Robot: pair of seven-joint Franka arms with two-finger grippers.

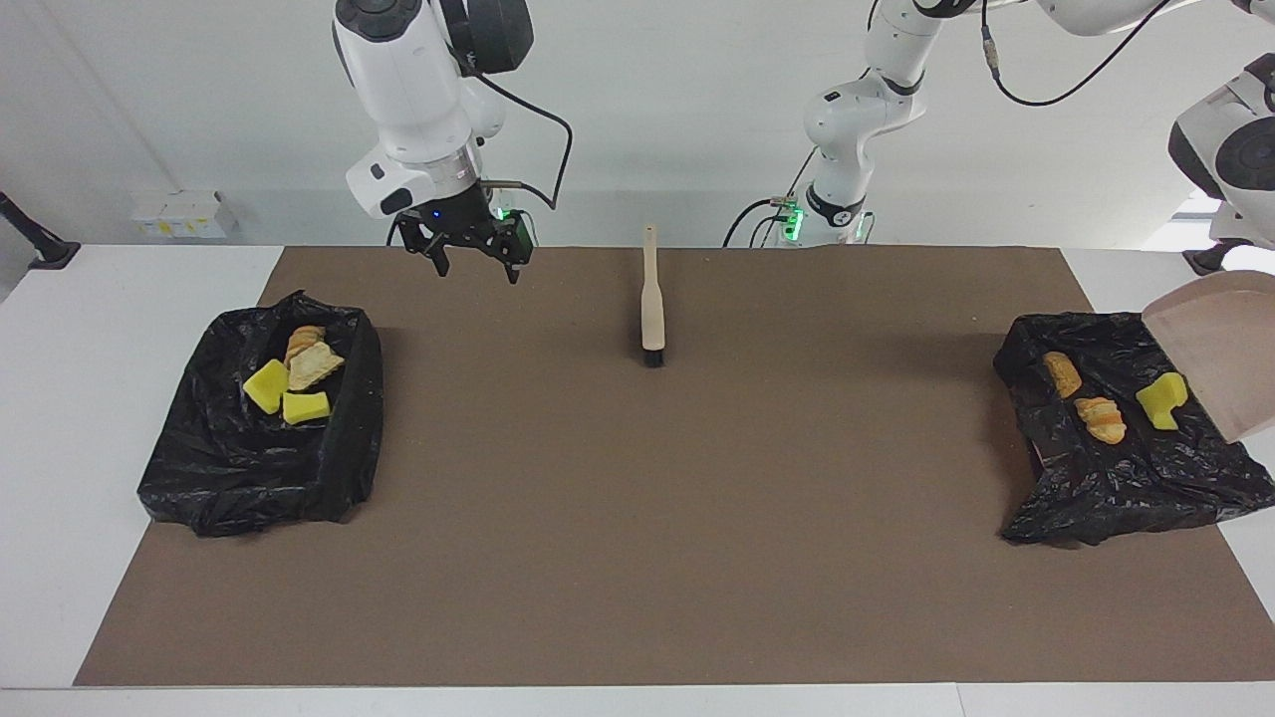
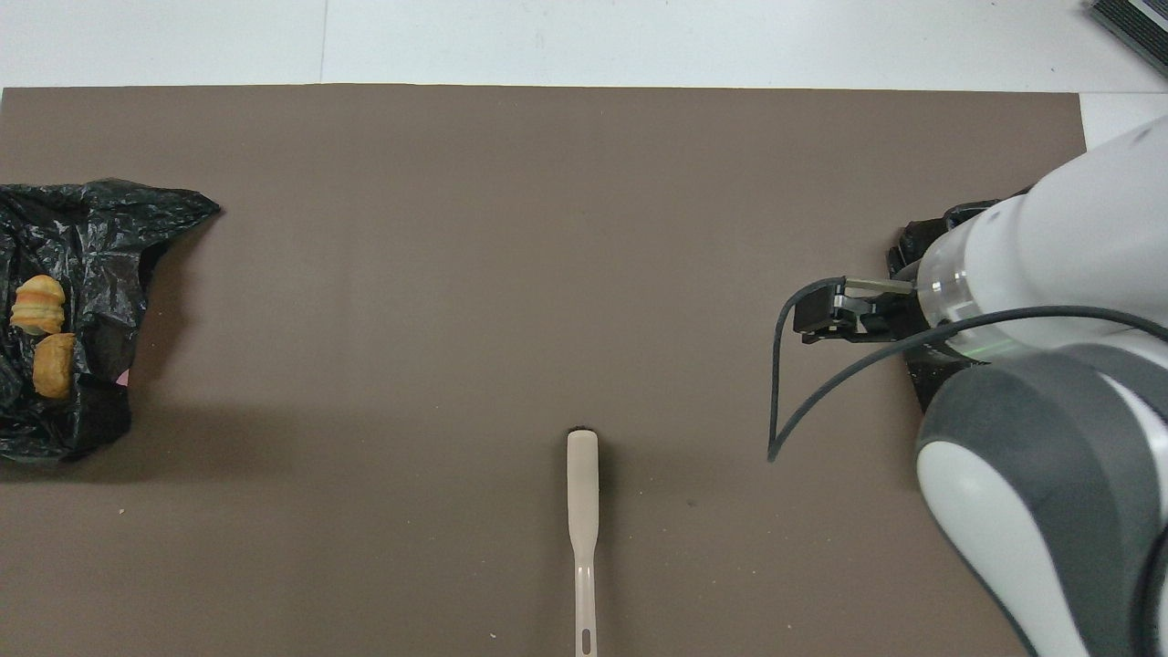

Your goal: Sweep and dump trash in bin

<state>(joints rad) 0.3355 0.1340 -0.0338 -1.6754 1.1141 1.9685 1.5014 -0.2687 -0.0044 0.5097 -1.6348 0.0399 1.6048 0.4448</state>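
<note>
Hanging raised over mat near brush (image 1: 652,309), right gripper (image 1: 475,261) fingers apart; left gripper unseen, fingers part-open on the dustpan; dustpan (image 1: 1223,349) tilted over bin (image 1: 1116,468).

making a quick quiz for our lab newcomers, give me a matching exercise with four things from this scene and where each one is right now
Things:
1. brush
2. dustpan
3. croissant piece
4. right gripper

Places:
A. tilted over the bin at the left arm's end of the table
B. lying flat on the brown mat near the robots, midway between the two bins
C. up in the air, open, holding nothing
D. inside the bin at the left arm's end, beside a yellow sponge chunk

Pairs: 1-B, 2-A, 3-D, 4-C
</note>
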